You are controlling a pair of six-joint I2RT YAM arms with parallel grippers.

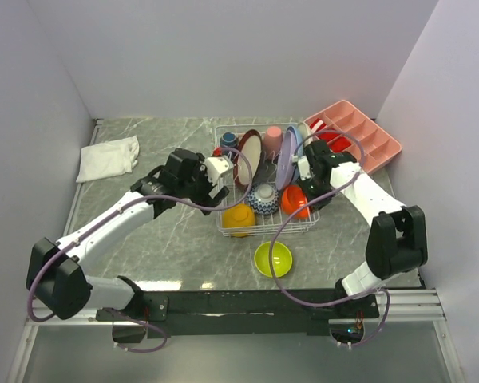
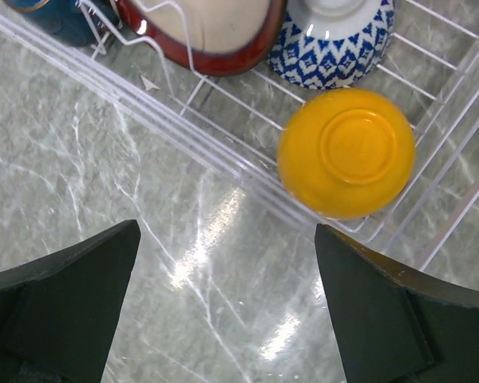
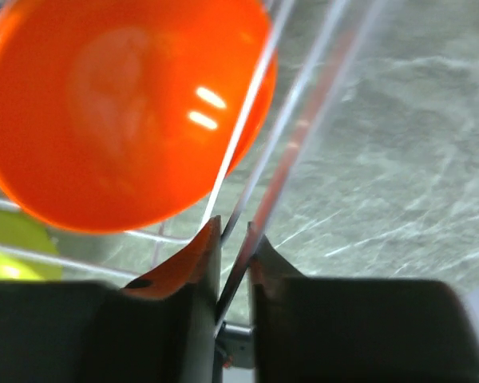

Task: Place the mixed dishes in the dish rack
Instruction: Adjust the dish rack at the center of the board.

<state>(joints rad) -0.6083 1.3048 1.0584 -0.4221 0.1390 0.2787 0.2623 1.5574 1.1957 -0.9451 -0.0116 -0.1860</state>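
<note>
Bowls fill the near row of the dish rack (image 1: pixel 271 230). The orange-yellow bowl (image 2: pixel 347 152) lies foot up in the near-left corner, the blue-and-white patterned bowl (image 2: pixel 335 48) sits just beyond it, and the red-orange bowl (image 3: pixel 120 112) is at the near right. We judge the foot-up setting deliberate, so water can drain.

Farther in, the dark-red-rimmed plate (image 1: pixel 247 157) and the lavender plate (image 1: pixel 287 155) stand on edge, propped by the rack's grid. The navy cup (image 1: pixel 228 140) and pink cup (image 1: pixel 273 133) sit along the far side.

The lime bowl (image 1: pixel 273 258) sits mouth up on the table (image 1: pixel 168 239) just near of the rack, not yet loaded. We take it as the next piece.

The left gripper (image 2: pixel 226 233) hovers over bare table just outside the rack's left wall, near the orange-yellow bowl, with its jaws spread wide and empty. The right gripper (image 3: pixel 233 236) hangs low at the rack's right wall beside the red-orange bowl, jaws a narrow slit apart, gripping no dish. A rack wire (image 3: pixel 303 104) crosses that slit, and we cannot tell whether it runs between the jaws or beneath them.

The white cloth (image 1: pixel 108 157) lies far left and the pink compartment tray (image 1: pixel 371 136) far right, both apart from the rack.
</note>
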